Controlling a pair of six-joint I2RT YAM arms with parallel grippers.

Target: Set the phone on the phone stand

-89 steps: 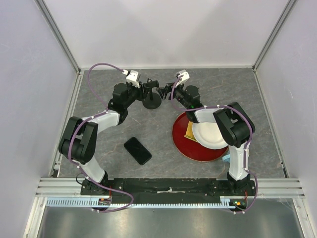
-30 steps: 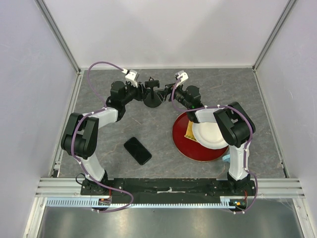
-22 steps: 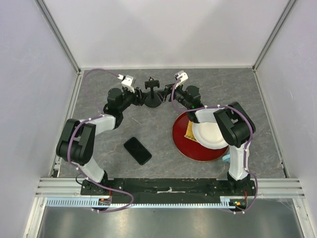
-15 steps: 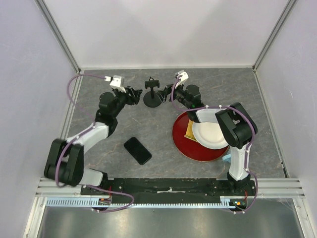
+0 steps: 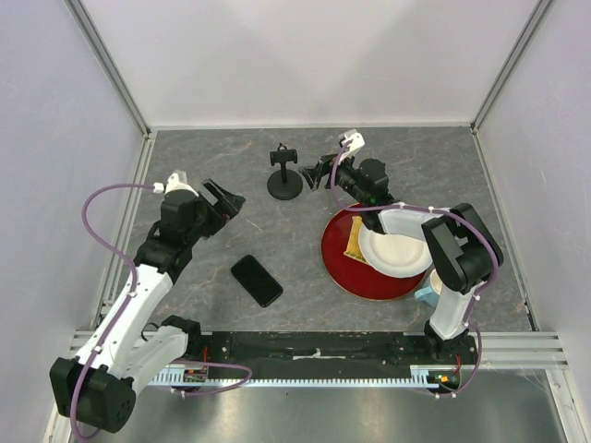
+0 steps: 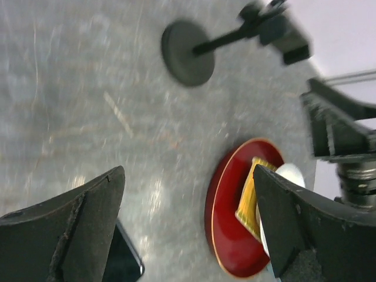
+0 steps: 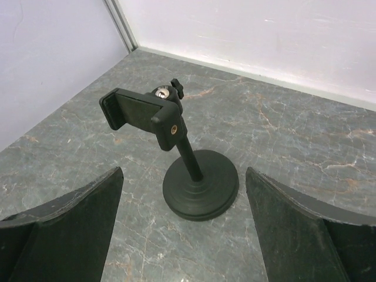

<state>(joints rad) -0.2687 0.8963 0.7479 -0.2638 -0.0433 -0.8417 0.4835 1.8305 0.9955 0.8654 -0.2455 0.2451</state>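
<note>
1. Phone (image 5: 257, 281): a flat, glossy black slab with rounded corners. It lies flat on the grey, marble-veined tabletop (image 5: 443, 175), nearest my bases and well apart from the stand, with nothing touching it.
2. My left gripper (image 5: 222, 198): matte black, wedge-shaped fingers spread wide and empty, just beyond the phone. In the left wrist view, one corner of the phone shows beside a finger.
3. Red plate (image 5: 343, 268): round and glossy, with a thin pale rim line. A smaller smooth white plate (image 5: 397, 251) rests on it, and a yellow square pad (image 5: 355, 242) touches the white plate's left edge.
4. Phone stand (image 5: 284, 175): matte black, with a round disc base, a thin post and a rectangular clamp head carrying a small knob and a brass-coloured screw. It stands on the far part of the table with its clamp unloaded.
5. My right gripper (image 5: 319, 173): black fingers parted wide, holding nothing. It sits just beside the stand without touching it.
6. Pale lilac wall panels (image 5: 305, 55): smooth, set in aluminium rails.
</note>
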